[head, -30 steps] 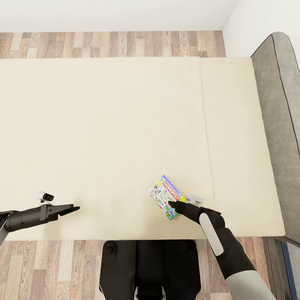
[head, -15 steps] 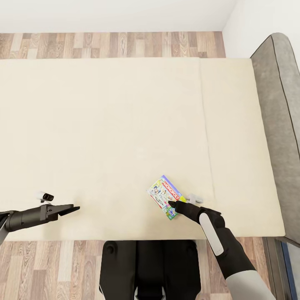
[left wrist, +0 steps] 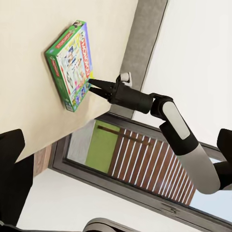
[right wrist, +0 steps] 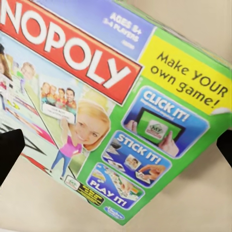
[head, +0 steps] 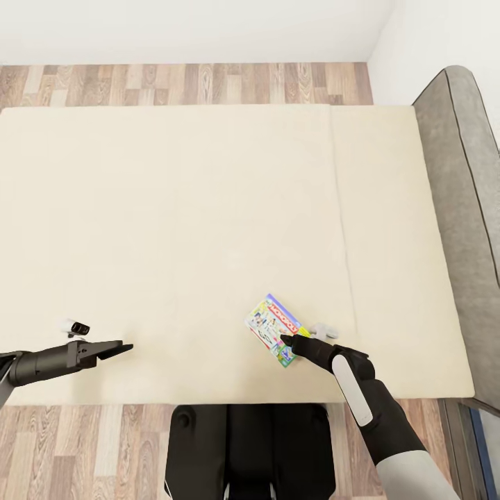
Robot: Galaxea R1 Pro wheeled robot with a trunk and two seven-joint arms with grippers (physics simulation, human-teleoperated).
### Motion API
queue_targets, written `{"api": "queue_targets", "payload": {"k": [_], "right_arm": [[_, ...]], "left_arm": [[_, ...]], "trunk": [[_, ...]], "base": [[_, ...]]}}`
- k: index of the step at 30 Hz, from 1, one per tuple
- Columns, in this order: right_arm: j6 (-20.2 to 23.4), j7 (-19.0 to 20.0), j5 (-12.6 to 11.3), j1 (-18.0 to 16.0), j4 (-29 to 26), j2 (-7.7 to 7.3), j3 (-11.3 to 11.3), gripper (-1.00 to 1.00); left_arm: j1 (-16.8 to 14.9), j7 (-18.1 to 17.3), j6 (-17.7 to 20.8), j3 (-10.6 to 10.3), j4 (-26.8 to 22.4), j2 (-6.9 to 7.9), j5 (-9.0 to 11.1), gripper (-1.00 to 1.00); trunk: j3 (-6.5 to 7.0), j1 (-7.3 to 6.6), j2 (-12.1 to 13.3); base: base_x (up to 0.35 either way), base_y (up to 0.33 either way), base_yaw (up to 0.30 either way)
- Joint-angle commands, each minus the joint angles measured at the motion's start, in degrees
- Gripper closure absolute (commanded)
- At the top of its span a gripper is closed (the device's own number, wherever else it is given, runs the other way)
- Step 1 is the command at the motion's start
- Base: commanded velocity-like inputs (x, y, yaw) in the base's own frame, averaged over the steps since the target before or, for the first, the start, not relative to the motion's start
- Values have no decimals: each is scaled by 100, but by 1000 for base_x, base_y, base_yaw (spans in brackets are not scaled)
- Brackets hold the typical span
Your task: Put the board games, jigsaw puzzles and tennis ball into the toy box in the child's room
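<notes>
- Monopoly board game (head: pixel 273 338) lying flat on the bed (head: pixel 173 208), lower middle of the head view, turned at an angle and close to the near edge of the cream top.
- Right gripper (head: pixel 285 340) nosed in at the carton's near corner, jaws released: in the right wrist view, dark fingertips (right wrist: pixel 9 154) at either side of the frame, well apart, the printed lid between them.
- Not a grip yet, by the look of it. Seen from the left wrist view, the right gripper's tips sit right at the carton's lower edge (left wrist: pixel 77 99), but contact cannot be told.
- Left gripper (head: pixel 123 346) hanging over bare bed at lower left, well apart from the carton, jaws spread and empty.
- Best bet from here: slide one finger under the near edge and keep the other on top, biting across the thin side rather than the wide face, which looks too broad to span.
- Go deep enough past the corner. A shallow pinch on a flat carton likely swings or slips once lifted.
- Soft mattress helps, so press down a touch to tuck the lower finger underneath.
- Clench first, then lift straight up before turning away toward the toy box on the table.
</notes>
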Motion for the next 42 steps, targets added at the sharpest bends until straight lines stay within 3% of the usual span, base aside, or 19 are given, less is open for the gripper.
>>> {"api": "queue_targets", "payload": {"k": [1,25,42], "right_arm": [[22,-30,-37,0,-6,0,1,-100],[22,-30,-37,3,-16,-1,1,-100],[22,-30,-37,2,-16,0,1,-100]], "left_arm": [[-1,-20,59,-3,0,2,1,-100],[-1,-20,56,-3,0,2,1,-100],[-1,-20,54,-3,1,2,1,-100]], "trunk": [[3,4,-8],[59,4,-8],[205,4,-8]], "base": [[0,0,0],[0,0,0],[0,0,0]]}}
